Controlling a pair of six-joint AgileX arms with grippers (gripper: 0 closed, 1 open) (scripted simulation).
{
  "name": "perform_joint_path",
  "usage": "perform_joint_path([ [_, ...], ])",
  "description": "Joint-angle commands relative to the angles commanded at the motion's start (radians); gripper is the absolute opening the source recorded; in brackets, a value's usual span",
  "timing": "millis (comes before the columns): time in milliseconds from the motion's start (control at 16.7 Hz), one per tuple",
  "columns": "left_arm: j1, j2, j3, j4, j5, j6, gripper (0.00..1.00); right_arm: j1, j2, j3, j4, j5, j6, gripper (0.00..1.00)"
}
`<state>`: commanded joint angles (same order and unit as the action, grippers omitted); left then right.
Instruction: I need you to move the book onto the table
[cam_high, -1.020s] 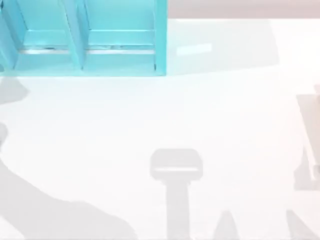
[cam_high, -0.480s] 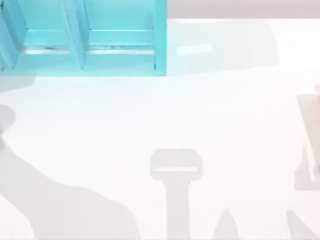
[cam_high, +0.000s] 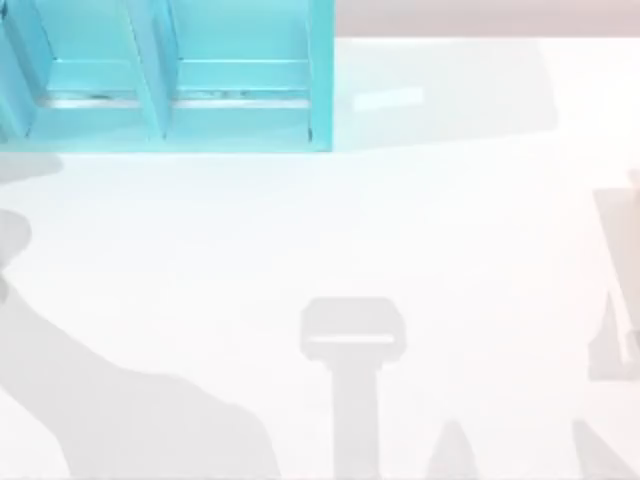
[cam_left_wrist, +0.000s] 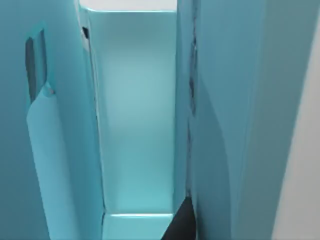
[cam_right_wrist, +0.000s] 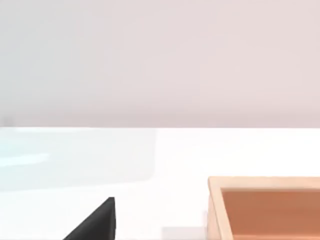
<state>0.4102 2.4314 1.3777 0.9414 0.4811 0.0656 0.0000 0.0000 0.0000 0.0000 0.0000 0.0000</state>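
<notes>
Well, closest to me the white table (cam_high: 450, 220) has grey arm shadows lying across it. On the part I can see, no book has been set down yet. Over on the right side, the right gripper (cam_right_wrist: 97, 220) hangs low above the table, near an orange-brown box (cam_right_wrist: 265, 205). It looks parked. I cannot tell if it is open or closed.

Farther back, at the left, stands the bright turquoise shelf (cam_high: 240, 120) with its tall slots. The left gripper (cam_left_wrist: 182, 222) is right up at the shelf, pointing into one narrow slot between two blue walls. I cannot tell if it is open, closed, or holding anything.

I cannot make out the book for sure. I think it sits somewhere in the shelf. So the job looks like it is only starting: reach the book, grab it, pull it out, and put it on the table.
</notes>
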Motion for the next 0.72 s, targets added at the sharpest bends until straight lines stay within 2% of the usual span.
perform_joint_path([
  [300,0.000,0.000,0.000,0.000,0.000,0.000,0.02,0.000,0.000,0.000,0.000,0.000,0.000,1.00],
  [720,0.000,0.000,0.000,0.000,0.000,0.000,0.00,0.000,0.000,0.000,0.000,0.000,0.000,1.00],
])
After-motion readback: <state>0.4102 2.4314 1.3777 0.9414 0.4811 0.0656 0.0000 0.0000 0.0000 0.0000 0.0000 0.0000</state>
